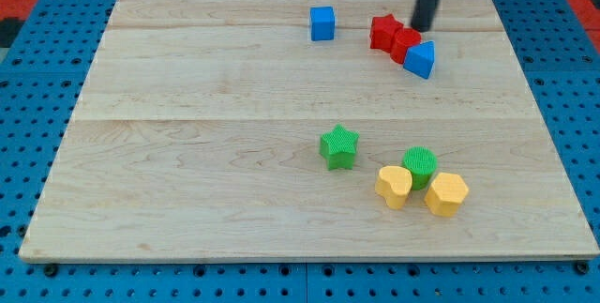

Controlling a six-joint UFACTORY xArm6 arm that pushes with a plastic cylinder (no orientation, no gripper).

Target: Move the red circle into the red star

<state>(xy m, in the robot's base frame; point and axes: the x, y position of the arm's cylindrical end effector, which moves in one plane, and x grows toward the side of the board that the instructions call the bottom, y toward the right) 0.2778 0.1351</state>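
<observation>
Two red blocks sit touching near the view's top right. The left one (383, 32) has pointed edges like a star. The right one (406, 44) looks rounder, like the circle, though its shape is hard to make out. A blue triangular block (421, 60) touches the right red block at its lower right. My tip (421, 28) is just above and to the right of the right red block, at or very near its edge.
A blue cube (322, 22) stands left of the red blocks. Lower down are a green star (339, 146), a green circle (420, 164), a yellow heart (394, 187) and a yellow hexagon (446, 194). The wooden board (187, 153) lies on a blue pegboard.
</observation>
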